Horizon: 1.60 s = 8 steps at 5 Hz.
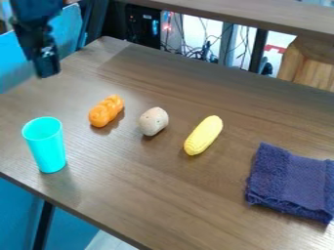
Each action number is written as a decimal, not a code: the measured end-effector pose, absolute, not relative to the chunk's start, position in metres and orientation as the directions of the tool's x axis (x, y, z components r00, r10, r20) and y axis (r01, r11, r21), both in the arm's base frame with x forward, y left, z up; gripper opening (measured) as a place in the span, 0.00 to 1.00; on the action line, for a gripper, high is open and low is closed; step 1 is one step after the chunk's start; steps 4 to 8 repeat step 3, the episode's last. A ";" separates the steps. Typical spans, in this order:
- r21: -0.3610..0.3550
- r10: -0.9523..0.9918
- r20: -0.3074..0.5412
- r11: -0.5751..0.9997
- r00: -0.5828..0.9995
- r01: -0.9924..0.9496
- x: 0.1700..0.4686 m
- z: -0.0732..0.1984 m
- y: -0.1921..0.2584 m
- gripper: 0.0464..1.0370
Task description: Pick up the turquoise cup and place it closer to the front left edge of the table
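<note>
Turquoise cup [48,151]: upright, inner wall visible | orange loaf [106,111]: left | gripper [48,74]: upper left, can't tell opening or grasp

Wooden table [153,205] with 5 objects

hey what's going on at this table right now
A robot arm's black gripper hangs above the table's far left part, not touching any of the things set out. Leftmost are an upright turquoise cup and an orange braided piece. To their right, left to right, lie a pale potato-like lump, a yellow corn cob and a folded purple cloth.
</note>
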<state>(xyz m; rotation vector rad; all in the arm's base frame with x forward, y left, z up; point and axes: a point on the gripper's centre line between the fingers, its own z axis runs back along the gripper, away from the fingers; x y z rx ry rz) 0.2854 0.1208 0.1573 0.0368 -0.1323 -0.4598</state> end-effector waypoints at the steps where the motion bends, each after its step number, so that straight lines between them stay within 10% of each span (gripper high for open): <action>1: 0.045 -0.244 0.102 0.970 0.965 0.240 0.323 0.142 0.126 0.96; 8: 0.015 -0.128 0.039 0.992 0.991 0.127 0.344 0.122 0.115 0.96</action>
